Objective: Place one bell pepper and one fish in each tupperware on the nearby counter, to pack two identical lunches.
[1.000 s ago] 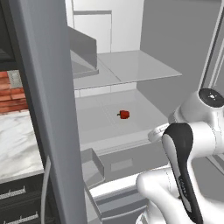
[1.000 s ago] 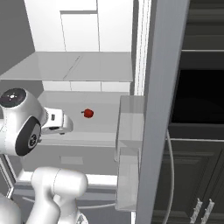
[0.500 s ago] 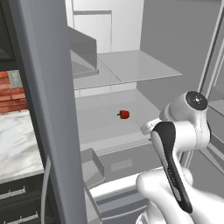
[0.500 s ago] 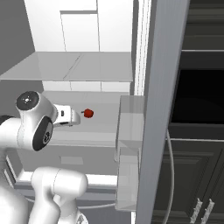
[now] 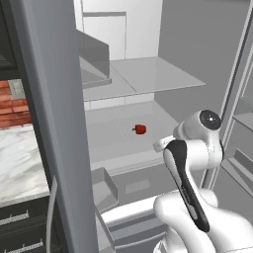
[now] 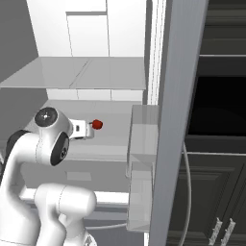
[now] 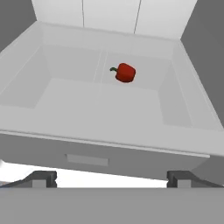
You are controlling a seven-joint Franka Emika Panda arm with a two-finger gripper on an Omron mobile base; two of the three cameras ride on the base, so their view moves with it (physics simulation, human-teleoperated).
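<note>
Small red bell pepper with a dark stem (image 7: pixel 125 72) lies alone on the pale grey fridge shelf (image 5: pixel 106 136), toward the back, stem to the left in the hand view; also seen from the left base (image 5: pixel 140 129) and right base (image 6: pixel 97 124). Two-finger gripper (image 7: pixel 112 179) hangs short of the shelf's front edge, well apart from the pepper, its dark fingertips (image 7: pixel 41 178) spread wide, holding nothing. White marble counter (image 5: pixel 22 168) sits left of the grey fridge door (image 5: pixel 52 123). Black cabinets (image 6: pixel 216 192) stand at right.
</note>
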